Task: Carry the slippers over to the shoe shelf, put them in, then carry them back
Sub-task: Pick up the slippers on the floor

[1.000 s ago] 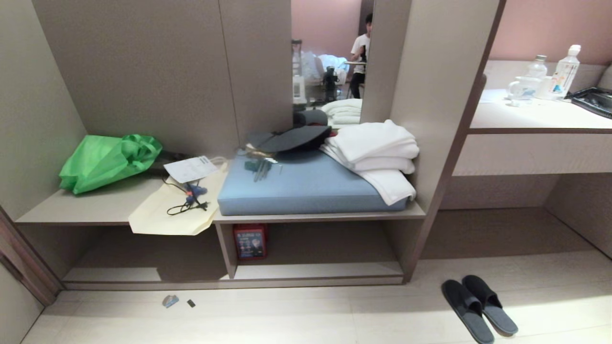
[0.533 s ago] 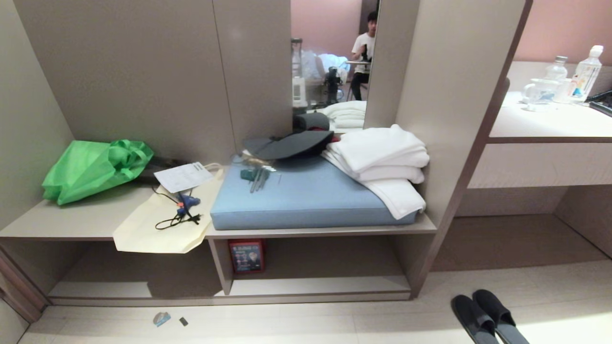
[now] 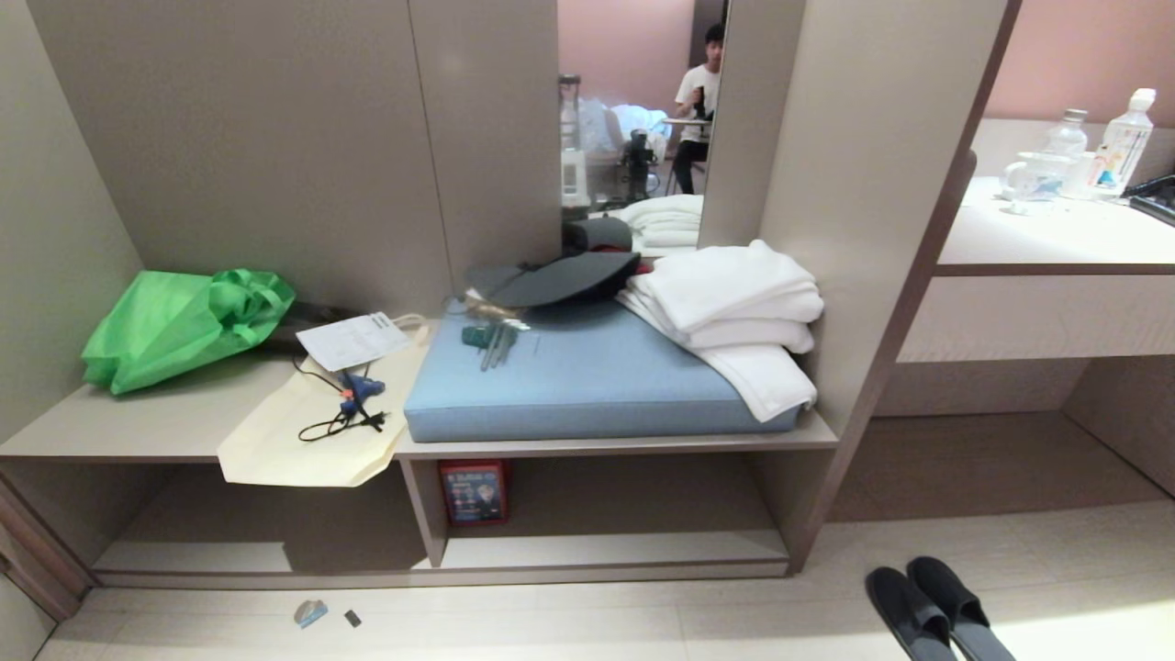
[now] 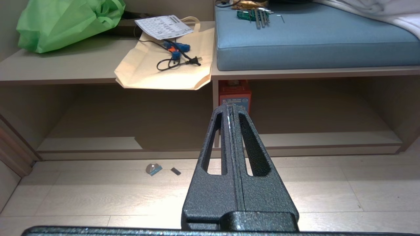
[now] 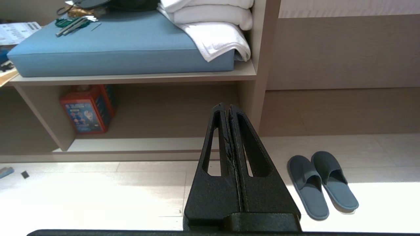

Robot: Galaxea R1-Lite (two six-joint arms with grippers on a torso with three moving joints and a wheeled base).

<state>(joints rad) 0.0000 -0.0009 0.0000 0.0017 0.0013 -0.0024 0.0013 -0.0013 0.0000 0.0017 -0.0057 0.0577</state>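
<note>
Two flat dark grey-blue fabric slippers (image 3: 936, 613) lie side by side on pale plank flooring (image 3: 587, 624), lower right of the head frame. The taupe laminate shoe shelf (image 3: 606, 549), lower centre, holds two red boxes (image 3: 475, 492). Left gripper (image 4: 232, 106) and right gripper (image 5: 225, 106) are both clenched, grasping nothing.

No wording can be read anywhere. Print is seen on a white paper sheet (image 4: 163, 27) lying on the bench, on a red box (image 5: 86, 108) standing in the shoe shelf (image 3: 610, 549), and on a bottle label (image 3: 1114, 158) on the counter (image 3: 1056, 240), all too small to be made out.
</note>
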